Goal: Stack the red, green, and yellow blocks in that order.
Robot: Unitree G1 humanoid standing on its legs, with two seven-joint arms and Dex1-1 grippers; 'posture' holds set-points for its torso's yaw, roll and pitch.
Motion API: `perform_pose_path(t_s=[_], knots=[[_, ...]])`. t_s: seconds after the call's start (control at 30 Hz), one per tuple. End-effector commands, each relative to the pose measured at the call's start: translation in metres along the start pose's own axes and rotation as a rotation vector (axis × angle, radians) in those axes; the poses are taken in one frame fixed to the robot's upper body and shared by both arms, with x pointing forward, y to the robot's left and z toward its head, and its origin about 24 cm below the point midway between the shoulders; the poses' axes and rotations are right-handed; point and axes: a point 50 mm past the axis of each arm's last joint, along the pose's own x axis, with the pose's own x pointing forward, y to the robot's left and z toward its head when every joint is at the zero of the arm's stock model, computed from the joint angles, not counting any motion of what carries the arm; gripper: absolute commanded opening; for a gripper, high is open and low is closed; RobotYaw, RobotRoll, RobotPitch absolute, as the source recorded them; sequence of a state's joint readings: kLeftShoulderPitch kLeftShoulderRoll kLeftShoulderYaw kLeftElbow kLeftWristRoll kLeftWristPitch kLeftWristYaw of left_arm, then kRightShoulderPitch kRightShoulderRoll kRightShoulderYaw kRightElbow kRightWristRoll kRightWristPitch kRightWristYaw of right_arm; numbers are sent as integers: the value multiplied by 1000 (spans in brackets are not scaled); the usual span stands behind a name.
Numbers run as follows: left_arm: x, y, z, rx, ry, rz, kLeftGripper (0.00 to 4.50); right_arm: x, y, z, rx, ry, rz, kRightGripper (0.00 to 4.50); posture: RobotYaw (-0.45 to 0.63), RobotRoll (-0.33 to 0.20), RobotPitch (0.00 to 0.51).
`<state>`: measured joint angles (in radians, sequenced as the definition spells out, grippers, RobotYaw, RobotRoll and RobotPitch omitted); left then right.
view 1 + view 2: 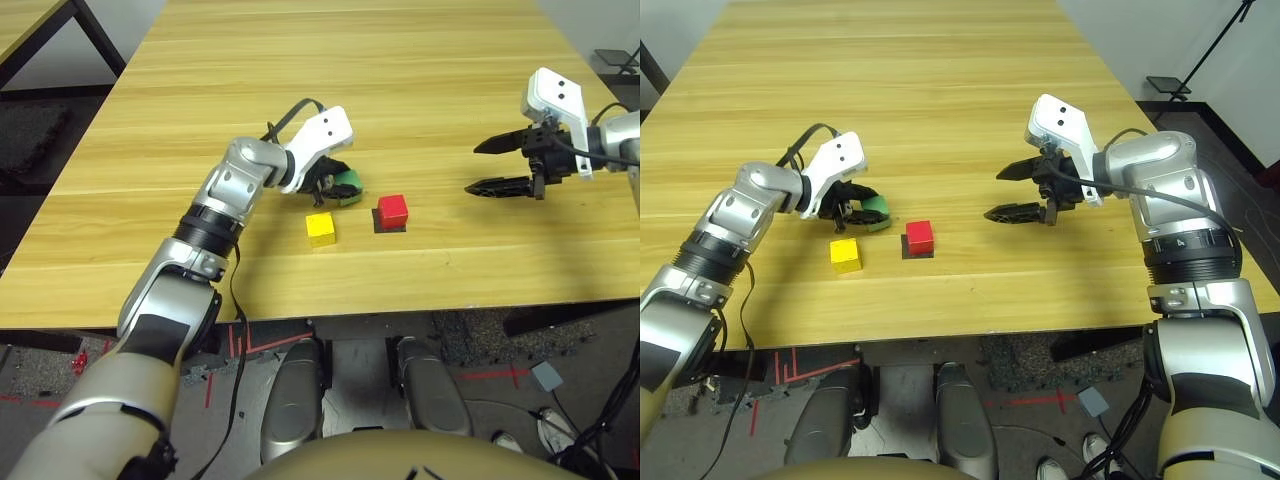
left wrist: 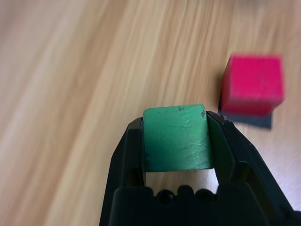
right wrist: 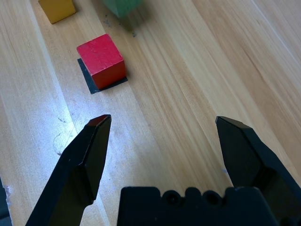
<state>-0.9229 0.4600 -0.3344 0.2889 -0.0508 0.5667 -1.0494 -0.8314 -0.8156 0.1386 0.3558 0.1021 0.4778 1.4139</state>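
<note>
My left gripper [image 1: 338, 187] is shut on the green block [image 2: 175, 137], which it holds just above the table, a little left of the red block [image 1: 392, 210]. The red block rests on a flat black square patch [image 1: 390, 227]. The yellow block [image 1: 320, 228] lies on the table in front of the left gripper. My right gripper [image 1: 492, 166] hovers open and empty well to the right of the red block. In the right wrist view the red block [image 3: 101, 60], the yellow block [image 3: 57, 9] and the green block [image 3: 121, 6] lie beyond the spread fingers.
The wooden table [image 1: 350, 80] stretches far back and to both sides. Its front edge runs close to the blocks. A black cable [image 1: 285, 120] loops over the left wrist.
</note>
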Motion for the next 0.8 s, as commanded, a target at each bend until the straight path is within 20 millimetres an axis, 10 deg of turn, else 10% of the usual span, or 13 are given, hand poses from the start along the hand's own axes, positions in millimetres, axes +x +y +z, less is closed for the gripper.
perform_pose_path(t_s=[0.03,0.3,0.8], knots=[[-3,-15,30,18,-33,-46,2017,-2,0,-4,6,-18,6,4500,225,-4,126],[4,-46,54,-18,-8,-130,2017,-2,2,-8,-12,-27,39,4500,209,11,129],[29,-45,33,-48,41,-148,2017,-4,19,-8,-40,-112,107,4500,143,30,138]])
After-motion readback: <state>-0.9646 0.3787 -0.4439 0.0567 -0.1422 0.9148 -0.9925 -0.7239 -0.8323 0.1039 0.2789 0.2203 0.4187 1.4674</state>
